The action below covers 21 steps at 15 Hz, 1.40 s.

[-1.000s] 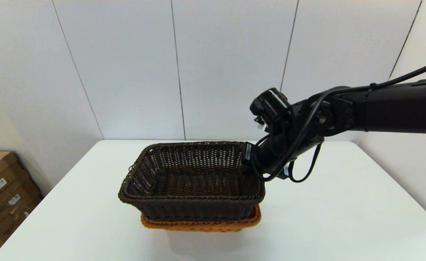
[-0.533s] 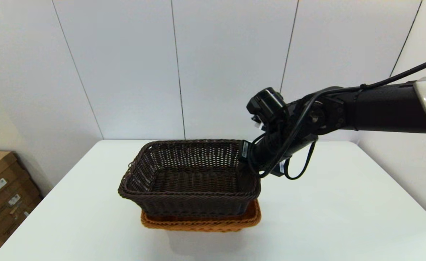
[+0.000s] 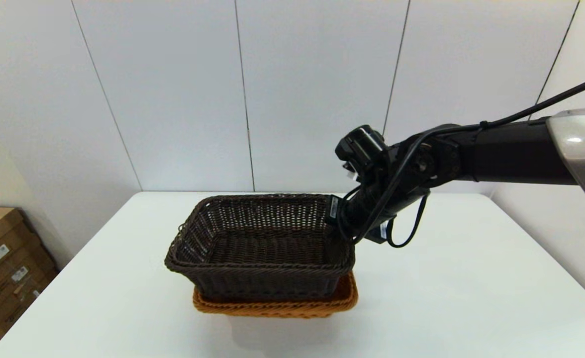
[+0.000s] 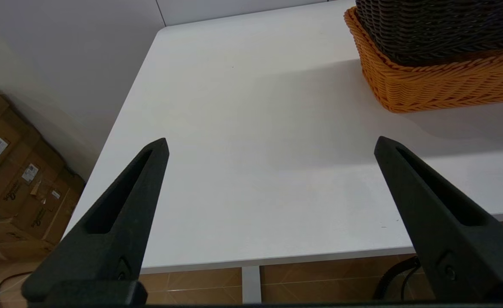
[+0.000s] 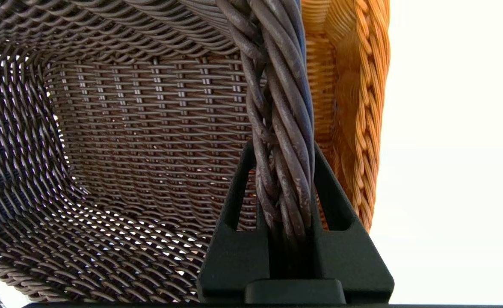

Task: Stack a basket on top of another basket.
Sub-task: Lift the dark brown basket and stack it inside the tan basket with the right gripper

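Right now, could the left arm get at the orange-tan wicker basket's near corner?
Probably yes. The left tool hangs open off the white table edge, with bare tabletop between it and the orange-tan woven wicker basket. The dark brown woven wicker basket, clamped by the right tool, covers only its inside.

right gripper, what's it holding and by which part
The right gripper holds the dark brown basket by its braided rim, jaws closed across it.
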Each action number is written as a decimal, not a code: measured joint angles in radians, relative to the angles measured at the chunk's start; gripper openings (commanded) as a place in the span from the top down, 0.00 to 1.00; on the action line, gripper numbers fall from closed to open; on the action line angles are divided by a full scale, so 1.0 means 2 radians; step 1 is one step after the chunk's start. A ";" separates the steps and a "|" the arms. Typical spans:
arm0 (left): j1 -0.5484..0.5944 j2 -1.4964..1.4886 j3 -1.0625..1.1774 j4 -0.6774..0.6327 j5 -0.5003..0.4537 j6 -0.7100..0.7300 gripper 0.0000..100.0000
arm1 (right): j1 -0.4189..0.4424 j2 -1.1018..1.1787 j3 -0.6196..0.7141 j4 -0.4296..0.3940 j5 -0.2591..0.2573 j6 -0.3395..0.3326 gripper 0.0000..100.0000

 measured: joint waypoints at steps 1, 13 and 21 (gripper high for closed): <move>0.000 0.000 0.000 0.000 0.000 0.000 0.00 | 0.000 0.001 -0.001 0.000 0.000 0.000 1.00; 0.000 0.000 0.000 0.000 0.000 0.000 0.00 | -0.021 0.003 0.001 0.001 0.002 -0.005 1.00; 0.000 0.000 0.000 0.000 0.000 0.000 0.00 | -0.021 0.002 0.001 0.002 0.004 -0.005 1.00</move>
